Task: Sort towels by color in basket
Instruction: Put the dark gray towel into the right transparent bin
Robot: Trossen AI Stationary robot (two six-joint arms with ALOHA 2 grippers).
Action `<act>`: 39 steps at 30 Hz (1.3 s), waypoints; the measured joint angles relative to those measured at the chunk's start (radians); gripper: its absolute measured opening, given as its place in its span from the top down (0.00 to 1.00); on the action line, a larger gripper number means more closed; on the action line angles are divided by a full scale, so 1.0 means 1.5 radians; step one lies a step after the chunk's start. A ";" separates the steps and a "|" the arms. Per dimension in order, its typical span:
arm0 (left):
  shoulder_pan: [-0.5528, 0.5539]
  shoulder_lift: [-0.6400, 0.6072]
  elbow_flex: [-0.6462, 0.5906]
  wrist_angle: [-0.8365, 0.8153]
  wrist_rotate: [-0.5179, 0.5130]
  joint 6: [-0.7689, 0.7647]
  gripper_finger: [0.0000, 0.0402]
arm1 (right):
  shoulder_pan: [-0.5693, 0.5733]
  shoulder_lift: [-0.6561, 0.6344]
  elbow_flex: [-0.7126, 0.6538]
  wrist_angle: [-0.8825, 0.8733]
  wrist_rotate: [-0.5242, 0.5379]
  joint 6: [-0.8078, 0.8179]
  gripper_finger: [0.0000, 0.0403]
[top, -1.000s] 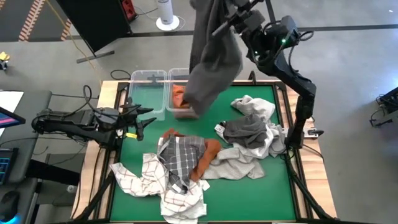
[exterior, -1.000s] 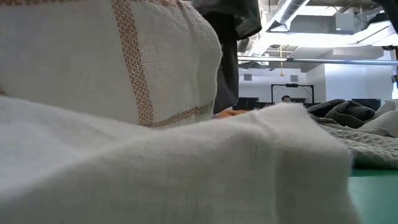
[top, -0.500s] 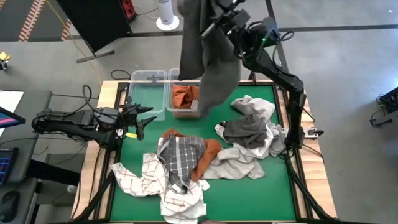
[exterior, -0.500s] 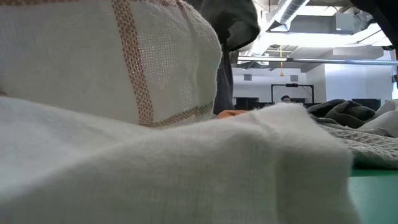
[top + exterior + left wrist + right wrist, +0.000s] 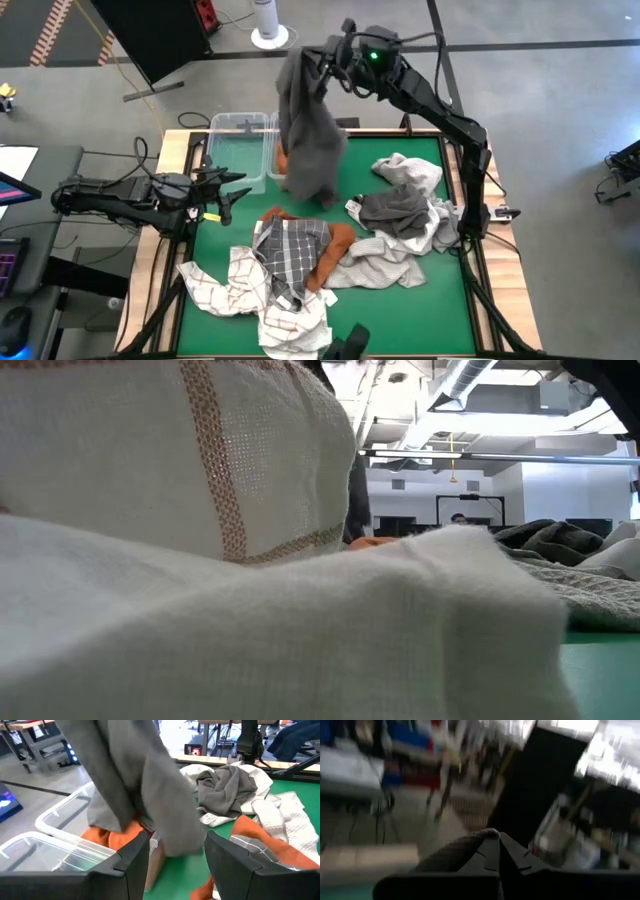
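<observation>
Moved since the earlier frame: right gripper (image 5: 322, 62) and its hanging dark grey towel (image 5: 308, 135) have swung leftward, the cloth now draped over the right-hand clear plastic bin (image 5: 281, 140).

Right gripper: fingers pinched shut on the dark grey towel's top edge, raised above that bin.

Rust-orange towel (image 5: 120, 839): inside the same bin, partly hidden behind the hanging cloth.

Left-hand clear plastic bin (image 5: 238, 150): touching the right-hand bin.

Left gripper (image 5: 232, 193): fingers apart, holding nothing, in front of the left-hand bin.

Grey towel with white grid (image 5: 290, 250), white towel with thin red checks (image 5: 240, 285), light grey towel (image 5: 372, 268): heaped on the green table mat (image 5: 400, 310), nearer the front than the bins.
</observation>
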 joint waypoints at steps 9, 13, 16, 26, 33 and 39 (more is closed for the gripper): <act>0.000 0.000 0.000 0.001 0.000 -0.001 0.55 | -0.012 0.036 -0.018 -0.236 -0.001 0.081 0.95; 0.000 0.000 0.000 0.002 0.000 0.004 0.55 | -0.001 0.083 -0.018 -0.265 -0.007 0.090 0.92; 0.000 0.000 0.000 0.004 0.000 0.006 0.55 | 0.012 0.123 -0.018 -0.271 -0.024 0.090 0.92; 0.000 0.000 0.000 0.004 0.000 0.015 0.55 | 0.052 0.225 -0.018 -0.348 -0.112 0.077 0.89; 0.000 0.000 0.000 0.004 0.000 0.010 0.55 | 0.073 0.239 -0.016 -0.357 -0.112 0.043 0.68; 0.000 0.000 0.000 0.004 0.000 0.009 0.55 | 0.069 0.191 -0.002 -0.364 -0.110 0.064 0.40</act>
